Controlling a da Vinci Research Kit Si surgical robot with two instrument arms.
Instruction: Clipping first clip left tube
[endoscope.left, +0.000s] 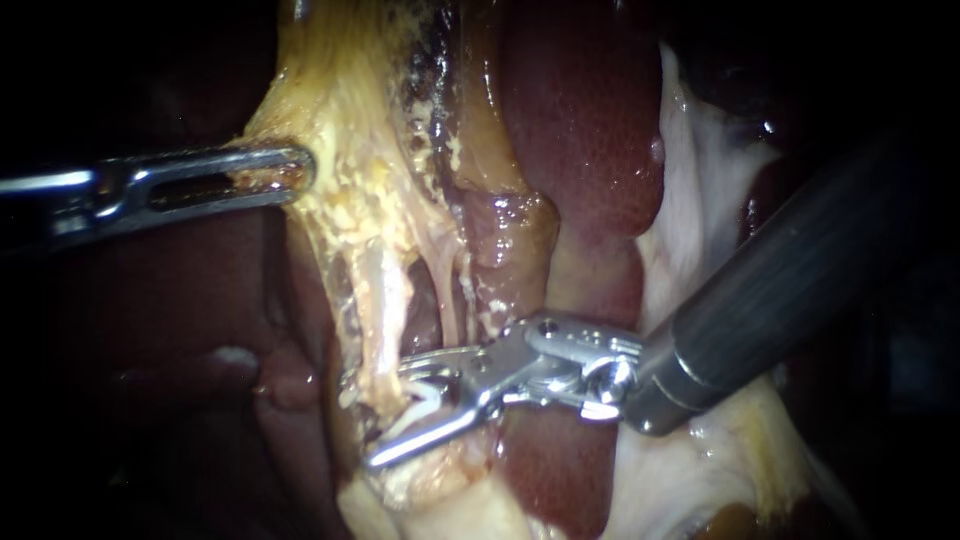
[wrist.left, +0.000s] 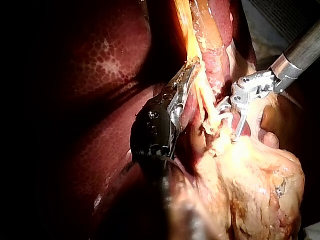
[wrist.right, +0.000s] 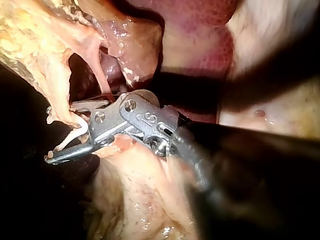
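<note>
While the left instrument (endoscope.left: 296, 170) reaches in from the left, its tool is closed on the edge of the yellow fatty tissue (endoscope.left: 350, 110). Both slotted jaws press on that edge from two sides, and the strands below it look taut. Just right of that grip, the left tube (endoscope.left: 383, 300) runs downward as a pale, glistening cord. A thinner strand, the right tube (endoscope.left: 441, 290), lies beside it, with a dark gap between the two. By its look the left tube is light, soft and wet, probably slippery and easy to tear or kink. It therefore calls for no pulling, and the best place to take it seems to be the bare stretch low down, crossed squarely so that both jaw tips pass beyond it. Farther right, the right instrument (endoscope.left: 362, 420) comes in across the liver (endoscope.left: 585, 150). Its tool stands open, with one jaw on either side of the left tube's lower end and a white open clip held between the jaws, not yet closed on the tube.
</note>
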